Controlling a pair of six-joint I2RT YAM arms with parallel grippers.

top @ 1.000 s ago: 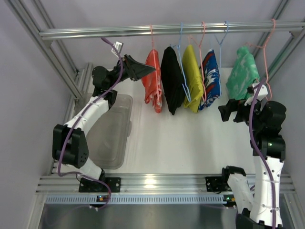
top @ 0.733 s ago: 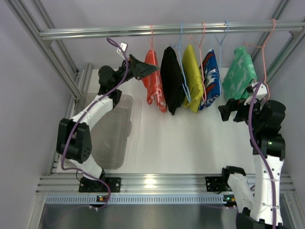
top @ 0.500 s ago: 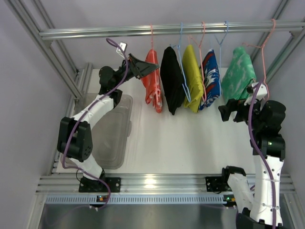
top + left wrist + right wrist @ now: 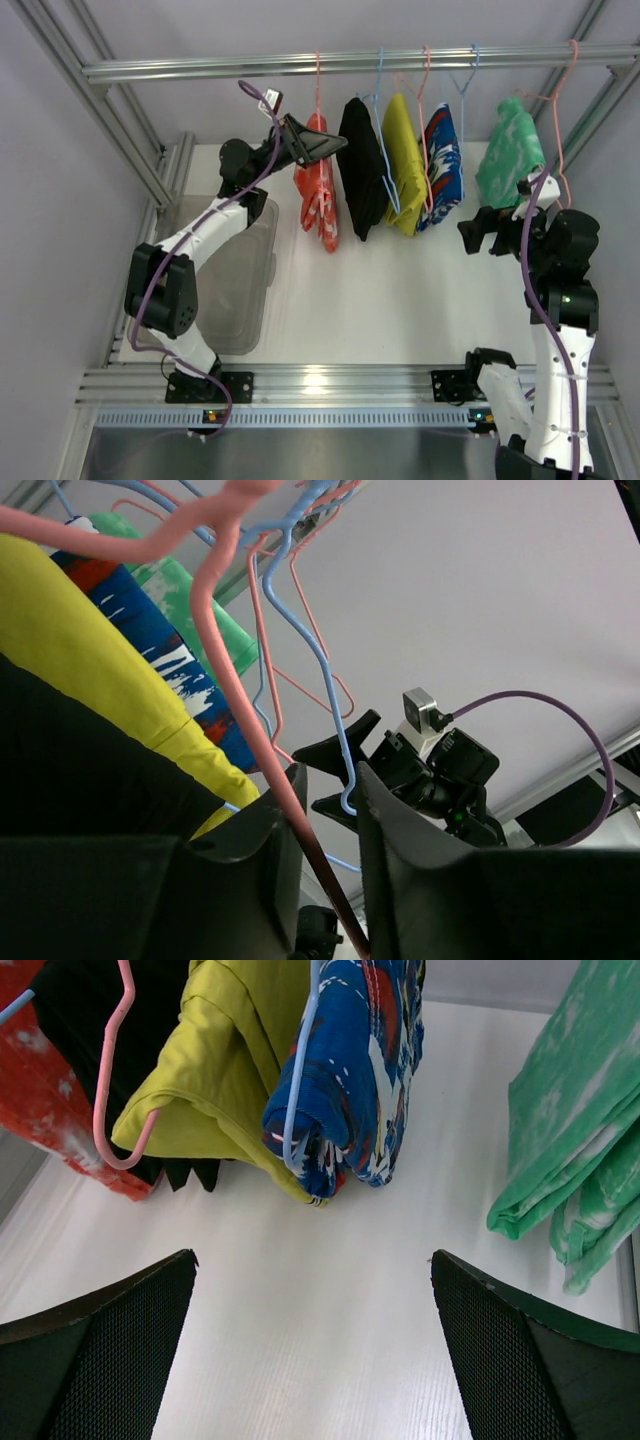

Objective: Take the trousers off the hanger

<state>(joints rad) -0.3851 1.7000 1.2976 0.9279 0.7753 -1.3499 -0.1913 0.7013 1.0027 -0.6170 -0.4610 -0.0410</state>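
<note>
Left tool [image 4: 328,810]: narrow, one finger on each side of the hanger's [image 4: 222,650] pink wire. The wire lies against one finger; I cannot tell whether it is pinched.
Right tool [image 4: 312,1260]: wide, holding nothing, high over the bench [image 4: 400,300] and well apart from the trousers [image 4: 315,205].
Trousers: draped over the hanger, which hangs from the rail [image 4: 200,68] at the left end of the row, just beside the black garment [image 4: 358,170].
Slip risk: if the fingers are loose on so thin a wire, any pull could let it slide out or twist.
Unhook risk: a tug on the wire alone may lift the hook off the rail, bringing the hanger down with the cloth on it.
Snag risk: the black garment sits so close that a sideways move could drag it along.
Drop risk: soft cloth sliding free with no second tool under it may land on the bench and miss the tub [image 4: 240,300].
</note>
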